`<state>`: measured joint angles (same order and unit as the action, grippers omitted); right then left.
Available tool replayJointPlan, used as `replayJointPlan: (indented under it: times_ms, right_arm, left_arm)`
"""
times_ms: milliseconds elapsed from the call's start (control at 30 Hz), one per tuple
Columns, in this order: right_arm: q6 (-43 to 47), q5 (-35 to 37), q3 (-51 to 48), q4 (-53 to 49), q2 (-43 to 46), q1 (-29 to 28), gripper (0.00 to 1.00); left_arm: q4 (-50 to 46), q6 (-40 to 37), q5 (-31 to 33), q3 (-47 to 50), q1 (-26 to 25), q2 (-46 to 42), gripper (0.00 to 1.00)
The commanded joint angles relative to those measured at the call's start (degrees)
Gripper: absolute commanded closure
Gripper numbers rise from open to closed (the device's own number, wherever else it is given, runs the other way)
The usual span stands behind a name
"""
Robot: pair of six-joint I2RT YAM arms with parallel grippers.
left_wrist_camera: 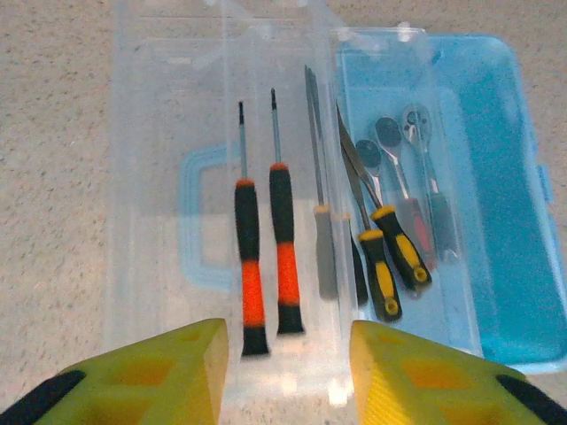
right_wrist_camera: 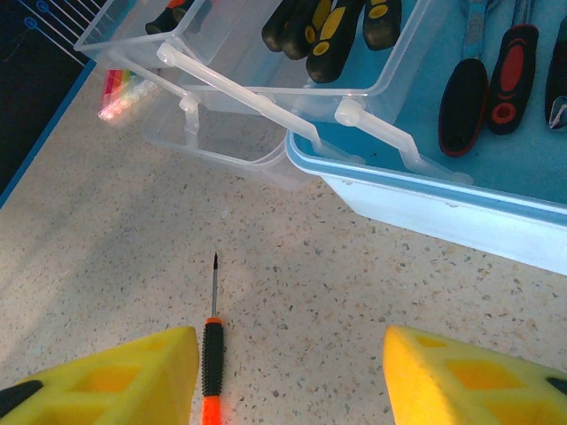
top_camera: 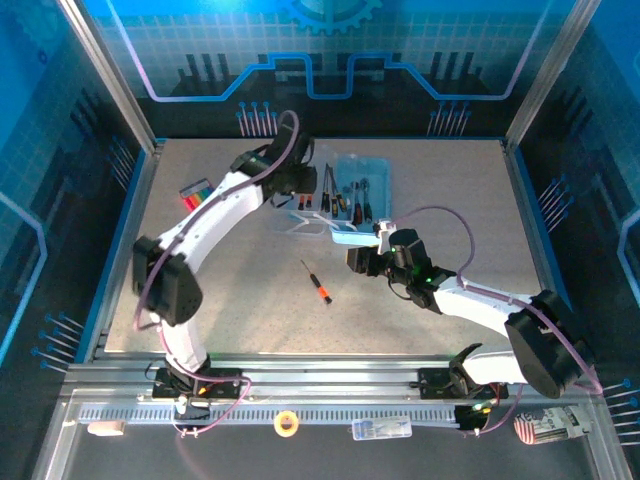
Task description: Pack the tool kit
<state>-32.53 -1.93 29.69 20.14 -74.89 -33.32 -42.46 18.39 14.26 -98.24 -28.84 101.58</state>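
A slim loose screwdriver with a black-and-orange handle (right_wrist_camera: 212,359) is lying flat on the speckled counter (right_wrist_camera: 372,292), outside the kit. In the right wrist view it is being framed by the right pincer (right_wrist_camera: 291,354), whose yellow fingers (right_wrist_camera: 133,372) are being held wide apart and empty. The tool is sitting beneath the gap, off-centre toward the finger on the left of that view. Its dark tip is pointing ahead of the pincer toward the light-blue plastic tool box (right_wrist_camera: 443,212).

The screwdriver is being judged light and stiff. Its round handle is likely to roll if nudged from one side only, and the thin steel shaft is likely too narrow and slick for a sure hold. The black rubbery part of the handle is being judged the best place to clamp, square across it, once the pincer is being centred sideways over it.

The left pincer (left_wrist_camera: 285,341) is being held over the clear plastic insert tray (left_wrist_camera: 159,106) of the box, its fingers parted with nothing between them. Just ahead of it two matching black-and-orange screwdrivers (left_wrist_camera: 266,248) are lying side by side. Yellow-and-black handled tools (left_wrist_camera: 390,261) are lying further toward its right. Bare tray floor is being left free on its left, where the loose tool would likely fit.
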Motion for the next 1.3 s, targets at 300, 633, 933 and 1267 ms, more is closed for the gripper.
replayJointPlan:
  times_ms: [300, 633, 933, 1267]
  right_arm:
    - [0.1, -13.0, 1.8, 7.0, -3.5, 0.4, 0.30]
    - [-7.7, -11.9, -2.2, 12.1, -5.1, 6.6, 0.30]
    - [-7.5, -7.9, -2.9, 8.9, -2.4, 7.5, 0.31]
    - [-8.5, -9.0, -2.2, 8.4, -3.8, 7.8, 0.32]
  left_arm:
    - [4.2, 17.5, 0.5, 33.8, -8.3, -19.1, 0.47]
    - [9.2, 31.3, -5.9, 40.8, -18.3, -11.6, 0.39]
    - [11.0, 36.6, -6.1, 38.6, -19.1, -5.1, 0.39]
    - [11.6, 35.3, -5.4, 36.3, -19.1, -0.8, 0.47]
